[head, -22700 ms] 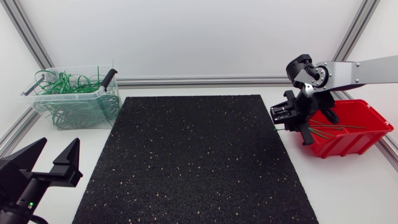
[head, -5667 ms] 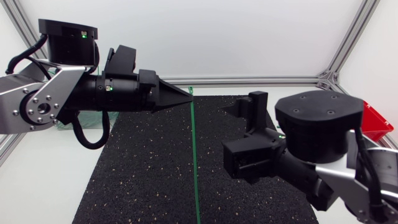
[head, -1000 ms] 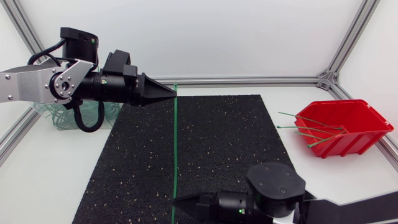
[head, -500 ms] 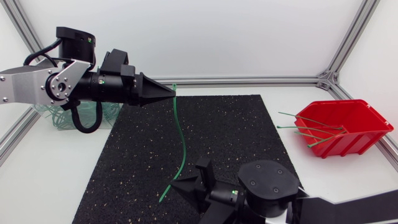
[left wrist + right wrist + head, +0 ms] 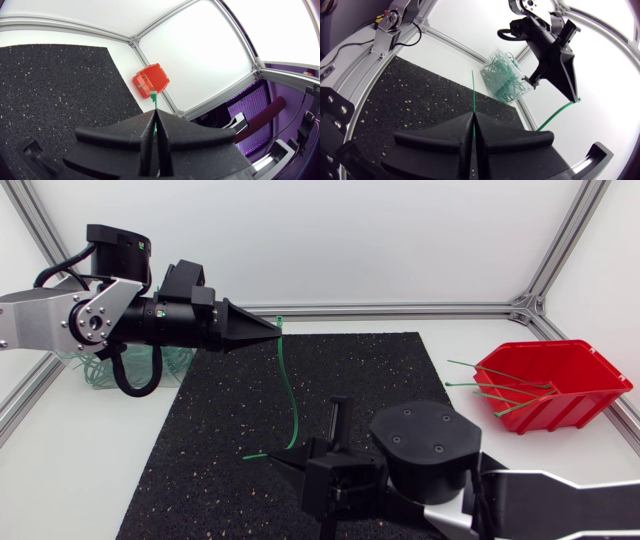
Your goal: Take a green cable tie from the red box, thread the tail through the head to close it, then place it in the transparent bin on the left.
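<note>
Here both jaws pinch the bowed green cable tie.

The right gripper has its two black fingers pressed together on a green cable tie, whose thin straight end sticks out toward twelve o'clock over the black mat. At about two o'clock from it, the left gripper points its closed wedge tip downward and pinches the tie's other end, which curves away behind the right gripper's finger. Between the two, near one o'clock, stands the transparent bin, full of tangled green ties
</note>
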Controlling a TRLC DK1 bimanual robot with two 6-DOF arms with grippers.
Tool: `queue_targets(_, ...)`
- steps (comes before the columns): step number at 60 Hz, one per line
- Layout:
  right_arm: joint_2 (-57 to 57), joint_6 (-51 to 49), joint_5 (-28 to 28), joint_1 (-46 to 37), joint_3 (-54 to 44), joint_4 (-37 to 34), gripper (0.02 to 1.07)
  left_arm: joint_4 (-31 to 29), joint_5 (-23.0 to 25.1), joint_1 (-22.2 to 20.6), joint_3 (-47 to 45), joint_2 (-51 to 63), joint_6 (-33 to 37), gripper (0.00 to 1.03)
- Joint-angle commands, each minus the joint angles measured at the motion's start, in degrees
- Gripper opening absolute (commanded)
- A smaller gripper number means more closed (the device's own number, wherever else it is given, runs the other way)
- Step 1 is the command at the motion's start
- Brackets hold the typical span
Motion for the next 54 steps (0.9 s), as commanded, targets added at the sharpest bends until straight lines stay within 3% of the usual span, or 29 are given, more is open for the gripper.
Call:
queue_targets(1,-1.3,6.5,0.1,0.6,2.8,-4.6,0.07,0.4,0.6,-0.1,-1.7,-1.4,0.1,0.04)
queue_targets(7,-4.1,13.2,-2.5,0.7,6.7,-15.3,0.07,1.0,0.6,-0.5,-2.2,-1.8,0.1,0.04)
queue_targets(16,-8.7,20.6,-5.9,0.7,10.6,-25.2,0.07,1.1,0.6,-0.9,-3.0,-3.3,0.0,0.04)
queue_targets(31,-12.8,32.1,-11.7,0.2,17.1,-36.8,0.07,1.0,-0.8,-2.7,-5.1,-7.1,-0.9,0.04)
queue_targets(54,-17.9,45.5,-12.3,0.5,27.8,-51.9,0.07,1.1,-3.8,-6.0,-8.2,-13.4,-3.1,0.04)
